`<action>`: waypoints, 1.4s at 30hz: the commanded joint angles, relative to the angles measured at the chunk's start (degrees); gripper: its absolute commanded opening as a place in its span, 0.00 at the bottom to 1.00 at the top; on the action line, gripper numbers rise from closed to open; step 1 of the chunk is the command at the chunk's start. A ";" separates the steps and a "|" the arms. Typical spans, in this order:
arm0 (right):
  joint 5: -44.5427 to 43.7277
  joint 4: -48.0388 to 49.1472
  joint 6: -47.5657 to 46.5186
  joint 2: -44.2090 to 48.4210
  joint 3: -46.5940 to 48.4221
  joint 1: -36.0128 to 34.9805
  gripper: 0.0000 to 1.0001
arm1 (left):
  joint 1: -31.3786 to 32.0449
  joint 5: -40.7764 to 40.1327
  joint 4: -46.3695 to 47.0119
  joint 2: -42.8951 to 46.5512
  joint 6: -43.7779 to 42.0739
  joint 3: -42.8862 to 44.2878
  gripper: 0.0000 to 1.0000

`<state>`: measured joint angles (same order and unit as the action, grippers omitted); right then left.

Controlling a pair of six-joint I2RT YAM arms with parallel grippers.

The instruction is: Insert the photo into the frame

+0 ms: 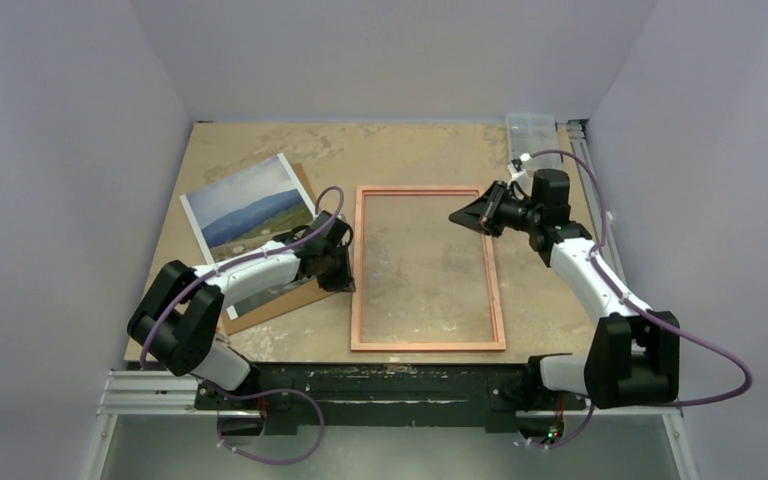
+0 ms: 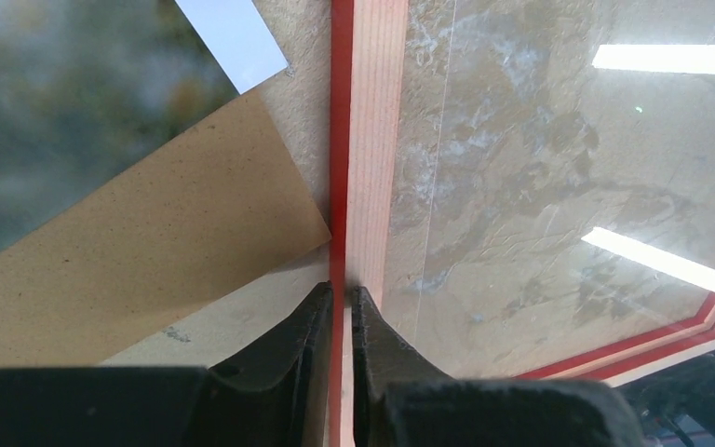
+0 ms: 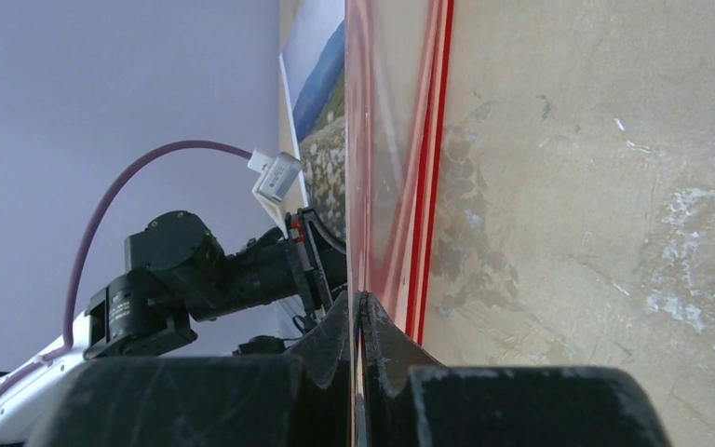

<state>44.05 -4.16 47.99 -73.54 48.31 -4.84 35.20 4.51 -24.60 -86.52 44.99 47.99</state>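
Item: frame (image 1: 427, 345), likely rigid, light, pane fragile. I have left pincer (image 2: 340, 305) at the left side rail and right pincer (image 3: 358, 312) clamped on the raised pane's edge.

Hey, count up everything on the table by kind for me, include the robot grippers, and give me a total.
photo: 1
backing board: 1
frame: 1
clear plastic box: 1
grippers: 2, the left gripper and the right gripper
total: 6
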 commanded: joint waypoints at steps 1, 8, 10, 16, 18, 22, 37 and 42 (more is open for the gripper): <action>1.66 6.55 3.44 -0.56 3.09 -0.36 0.00 | -0.28 -0.65 0.58 -1.84 0.20 0.10 0.11; 1.17 6.96 3.06 -3.74 3.08 -0.73 0.00 | -0.27 -0.60 0.50 -1.90 0.21 0.01 0.10; 1.08 6.05 2.39 -4.33 3.03 -0.83 0.00 | -0.30 -0.73 0.42 -1.97 0.10 0.00 0.09; 0.47 4.92 1.51 -3.92 1.63 -0.86 0.00 | -0.23 -0.82 0.11 -2.13 0.12 0.08 0.09; 0.08 4.84 2.03 -3.20 1.29 -0.83 0.00 | -0.25 -0.90 0.12 -2.16 0.01 0.11 0.09; -0.78 4.27 2.64 -1.27 0.64 -0.83 0.00 | -0.27 -1.12 -0.21 -2.37 -0.04 0.16 0.08; -1.57 4.25 2.99 0.68 -1.55 -0.86 0.00 | -0.28 -1.79 -0.85 -2.72 -0.26 0.18 0.07; -2.18 4.58 2.49 -0.64 -1.93 -0.87 0.00 | -0.26 -1.88 -0.98 -2.83 -0.39 0.27 0.07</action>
<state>42.37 -1.67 50.17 -73.67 46.35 -5.52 34.98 5.04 -24.88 -87.05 44.97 48.42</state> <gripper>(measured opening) 0.003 0.074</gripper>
